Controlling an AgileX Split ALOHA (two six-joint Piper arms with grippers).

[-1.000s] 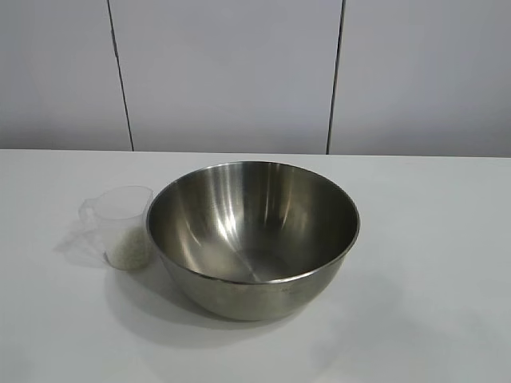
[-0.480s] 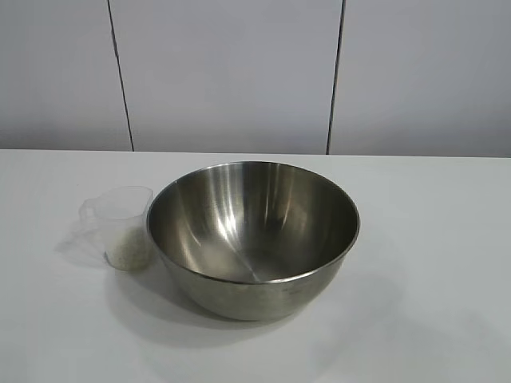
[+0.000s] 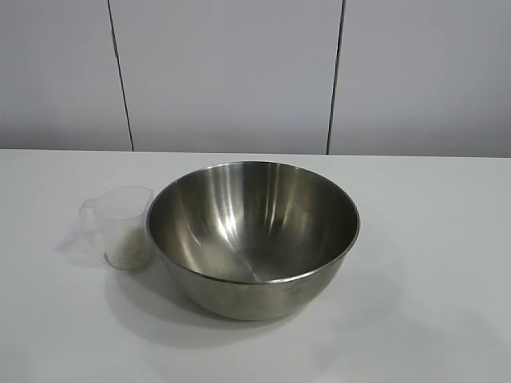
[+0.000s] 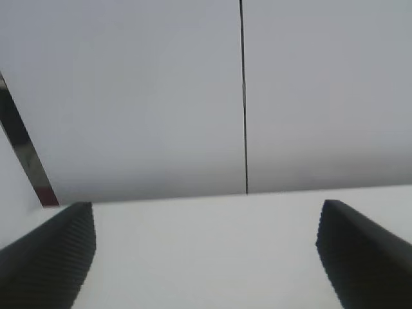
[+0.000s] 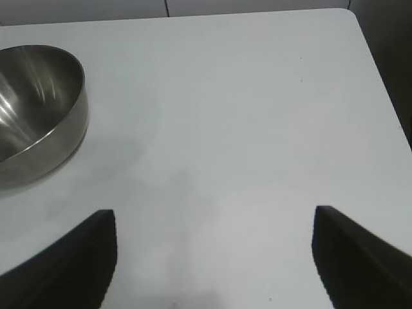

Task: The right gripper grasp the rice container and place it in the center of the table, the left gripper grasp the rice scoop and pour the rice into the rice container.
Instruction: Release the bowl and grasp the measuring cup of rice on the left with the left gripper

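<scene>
The rice container (image 3: 252, 237), a large shiny steel bowl, stands empty in the middle of the white table (image 3: 431, 263). It also shows in the right wrist view (image 5: 35, 109). The rice scoop (image 3: 121, 225), a small clear plastic cup with a side handle, stands upright right next to the bowl's left side, with white rice (image 3: 129, 252) in its lower part. Neither arm shows in the exterior view. My left gripper (image 4: 206, 248) is open over bare table, facing the wall. My right gripper (image 5: 212, 251) is open and empty above the table, well away from the bowl.
A grey panelled wall (image 3: 239, 72) with dark seams stands behind the table. The table's far corner and edge (image 5: 360, 38) show in the right wrist view. A dark shiny strip (image 4: 26, 154) stands at the side in the left wrist view.
</scene>
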